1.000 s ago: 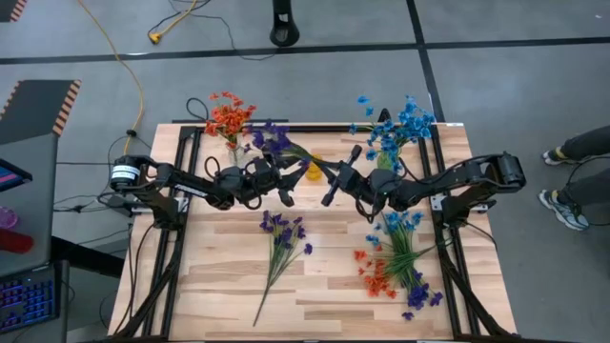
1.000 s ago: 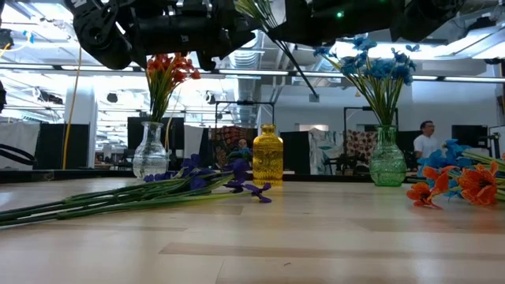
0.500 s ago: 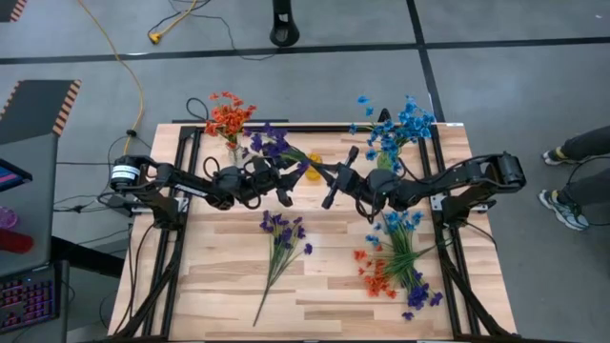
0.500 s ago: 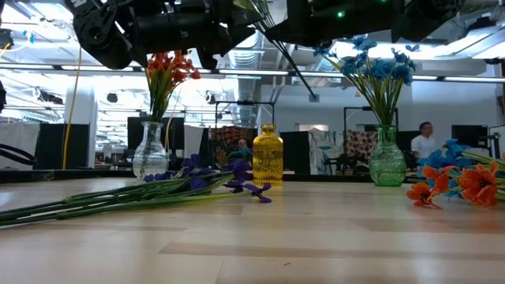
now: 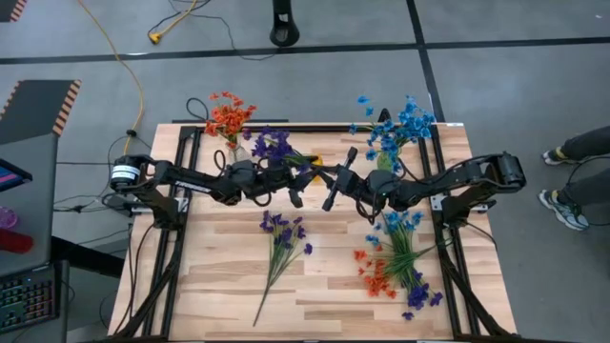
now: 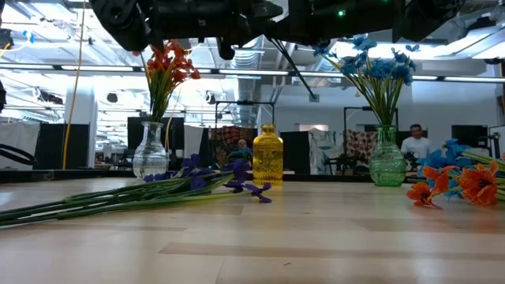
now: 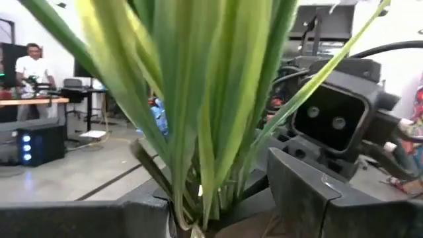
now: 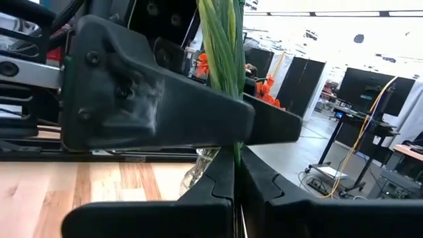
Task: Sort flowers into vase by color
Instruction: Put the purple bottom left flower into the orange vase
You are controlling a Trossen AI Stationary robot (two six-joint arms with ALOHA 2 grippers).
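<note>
Purple sprig (image 5: 276,146) is up in the air over the back middle of the table (image 5: 324,286), above the yellow vase (image 6: 267,155), and only my right gripper has it. My left gripper (image 5: 291,186) is partway open around the green stems (image 7: 198,119), not yet holding them. My right gripper (image 5: 329,181) is pinched shut on the same stems, fingers (image 8: 264,192) pressed together.

Orange flowers (image 5: 227,114) stand in the clear vase (image 6: 150,150) at back left, blue flowers (image 5: 396,124) in the green vase (image 6: 387,158) at back right. Another purple sprig (image 5: 281,243) lies flat mid-table. A mixed heap (image 5: 396,262) of blue, orange and purple lies near the right edge.
</note>
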